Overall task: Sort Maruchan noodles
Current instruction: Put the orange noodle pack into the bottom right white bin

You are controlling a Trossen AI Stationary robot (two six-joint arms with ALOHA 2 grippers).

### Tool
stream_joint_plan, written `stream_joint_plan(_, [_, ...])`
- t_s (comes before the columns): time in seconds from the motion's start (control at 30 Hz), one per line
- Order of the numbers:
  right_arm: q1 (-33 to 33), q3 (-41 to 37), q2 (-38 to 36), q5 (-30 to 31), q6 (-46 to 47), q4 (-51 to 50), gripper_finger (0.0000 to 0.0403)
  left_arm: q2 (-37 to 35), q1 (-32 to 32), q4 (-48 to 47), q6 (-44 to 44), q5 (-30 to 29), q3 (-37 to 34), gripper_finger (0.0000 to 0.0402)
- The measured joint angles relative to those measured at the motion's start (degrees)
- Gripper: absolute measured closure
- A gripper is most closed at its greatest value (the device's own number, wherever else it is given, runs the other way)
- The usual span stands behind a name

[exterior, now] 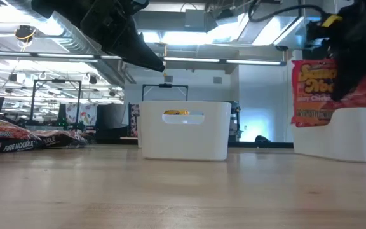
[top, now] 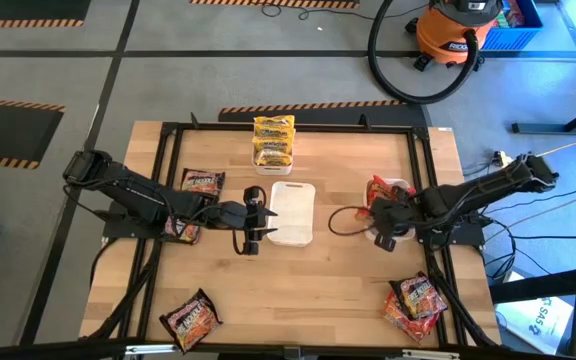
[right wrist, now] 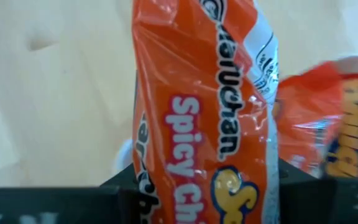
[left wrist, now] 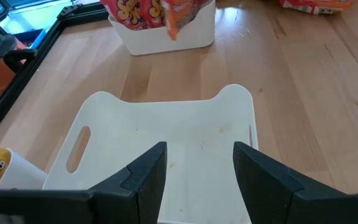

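My right gripper (top: 386, 222) is over the right white tray (top: 405, 186) and is shut on a red-orange Maruchan packet (right wrist: 204, 112); more red-orange packets (right wrist: 340, 124) stand in that tray. My left gripper (left wrist: 197, 155) hovers open above the near end of the empty middle white tray (left wrist: 166, 124), touching nothing. Yellow packets (top: 273, 140) are stacked at the far edge. Dark packets lie flat on the table at the left (top: 201, 183) and near-left (top: 190, 318). A dark packet lies on top of a red-orange packet near-right. My right gripper pinches the red-orange packet between its two fingers (right wrist: 126, 186), coming from above and pointing down. The packet (exterior: 332, 86) hangs upright below the fingers with its lower end at the right tray's rim (exterior: 354, 114). Whether it rests inside, I cannot tell.
A black metal frame (top: 168, 130) runs around the working area. One dark packet (top: 181, 228) lies partly under my left arm. Bare wood lies between the trays and the near edge (top: 308, 290). An orange vacuum (top: 458, 35) stands on the floor beyond the table.
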Motion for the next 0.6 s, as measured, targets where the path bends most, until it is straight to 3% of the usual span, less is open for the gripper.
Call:
stream_joint_plan(0.13, [-3.09,0.64,-0.79,-0.34,-1.49,-1.35,0.0272,0.00,0.00,0.00,0.00,0.00,0.00,0.0223])
stream_joint_plan(0.27, [-4.09,6.21,-1.03,-2.12,-1.67,-8.12,0.0272,0.00,0.00,0.00,0.00,0.00,0.00,0.0223])
stream_joint_plan(0.37, [-4.07,9.38,-1.14,-6.62,-1.53,-13.50,0.0272,0.00,0.00,-0.02,0.00,0.00,0.00,0.0223])
stream_joint_plan(0.6, [-4.06,5.34,-1.65,-10.63,-1.38,-16.24,0.0272,0.00,0.00,-0.04,0.01,0.00,0.00,0.0223])
